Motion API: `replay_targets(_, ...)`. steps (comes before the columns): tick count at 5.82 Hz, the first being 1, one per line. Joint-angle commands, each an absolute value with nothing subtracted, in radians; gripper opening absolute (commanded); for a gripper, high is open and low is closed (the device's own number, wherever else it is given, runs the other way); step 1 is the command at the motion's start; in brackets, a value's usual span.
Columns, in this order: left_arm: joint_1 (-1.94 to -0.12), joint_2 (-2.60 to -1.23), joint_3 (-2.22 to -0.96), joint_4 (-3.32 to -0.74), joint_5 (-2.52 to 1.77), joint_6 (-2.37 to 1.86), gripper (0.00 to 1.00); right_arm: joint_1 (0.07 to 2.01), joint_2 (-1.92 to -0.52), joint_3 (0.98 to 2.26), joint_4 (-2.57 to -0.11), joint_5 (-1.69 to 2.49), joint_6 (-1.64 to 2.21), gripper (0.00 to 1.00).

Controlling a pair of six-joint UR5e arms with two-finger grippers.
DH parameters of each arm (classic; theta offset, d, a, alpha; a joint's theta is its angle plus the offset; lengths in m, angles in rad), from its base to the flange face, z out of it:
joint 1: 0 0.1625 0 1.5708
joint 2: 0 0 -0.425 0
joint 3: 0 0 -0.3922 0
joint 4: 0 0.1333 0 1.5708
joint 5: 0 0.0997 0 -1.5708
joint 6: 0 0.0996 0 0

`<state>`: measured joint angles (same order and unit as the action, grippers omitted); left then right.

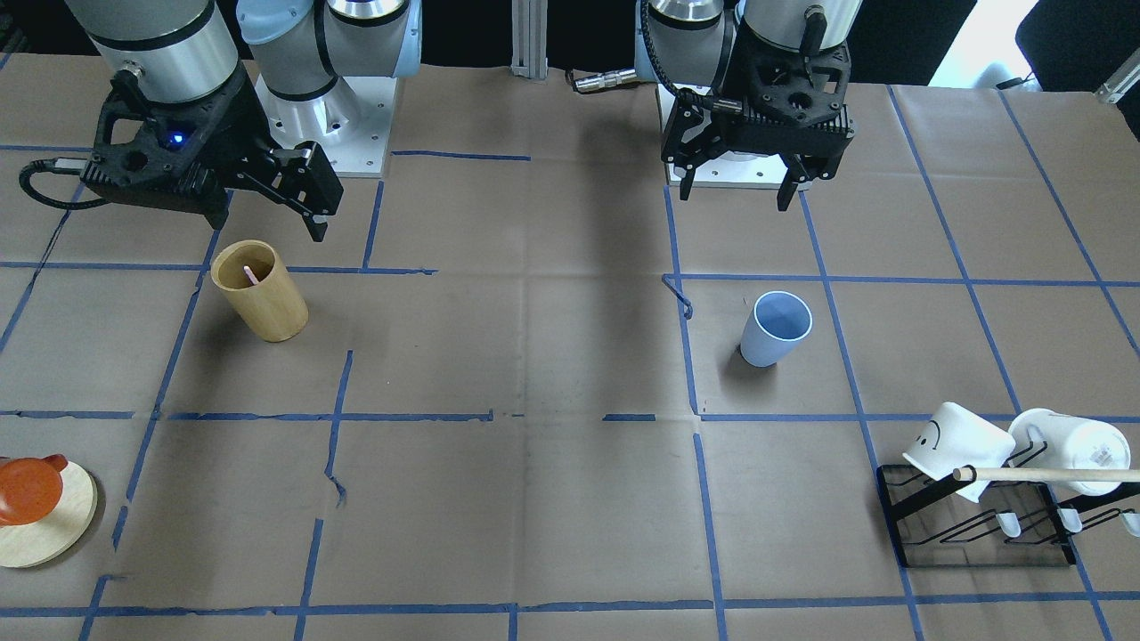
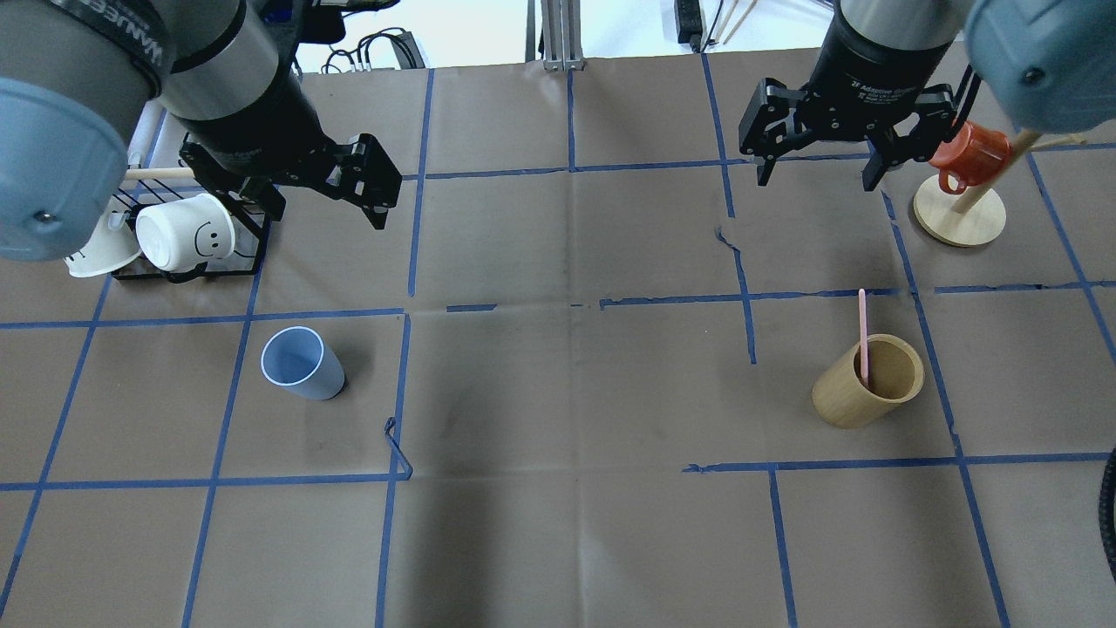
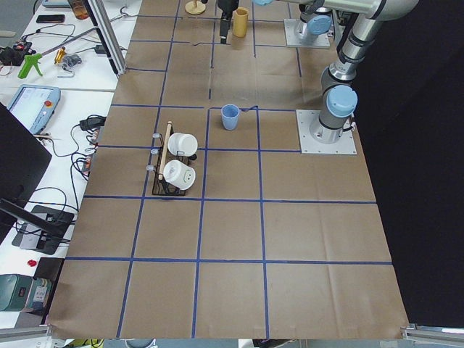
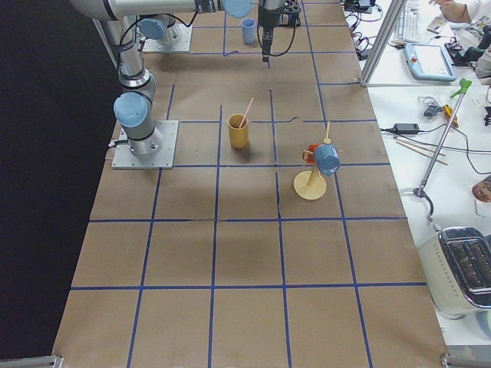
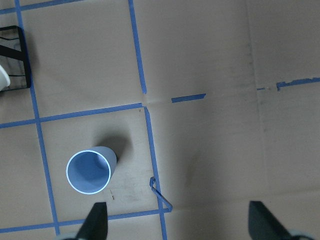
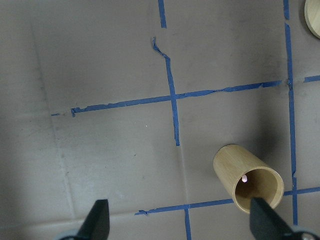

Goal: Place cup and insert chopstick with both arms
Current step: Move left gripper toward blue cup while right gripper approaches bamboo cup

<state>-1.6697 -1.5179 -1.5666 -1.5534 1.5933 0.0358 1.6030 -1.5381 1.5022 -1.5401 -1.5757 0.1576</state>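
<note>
– Left gripper (image 1: 736, 191) and right gripper (image 2: 815, 174), both spread wide and empty, hang above the table. Why so high?

– By the look of it, both jobs are still to come. Raised and clear, neither arm can knock what stands below. The right one is up near the wooden cup (image 2: 867, 384); the left is far across the table from it.

– And the rack (image 1: 899, 525) of white mugs?

– A bystander, farther from the wooden cup than the rest. The red mug (image 2: 968, 155) hangs near the wooden cup, on the side away from the blue cup (image 2: 301, 365). Neither seems part of the job.

– Where does the blue cup stand?

– Upright, mouth up, well apart from the wooden cup, on the robot's left half of the table. Standing alone, it looks ready to be picked up.

– The chopstick (image 2: 862, 336)?

– Inside the wooden cup, lower end down in it, pink upper end poking above the rim. Its long axis runs near upright, seemingly tipped away from the robot.
</note>
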Motion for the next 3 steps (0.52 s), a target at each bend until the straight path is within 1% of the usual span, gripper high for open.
replay_targets(1, -1.663, -1.513, -1.569, -1.554, 1.594, 0.037, 0.99, 1.603, -1.537, 1.502, -1.54, -1.575, 0.158, 1.0)
replay_targets(3, -1.658, -1.508, -1.571, -1.557, 1.595, 0.05, 0.99, 1.6, -1.536, 1.508, -1.546, -1.583, 0.155, 1.0)
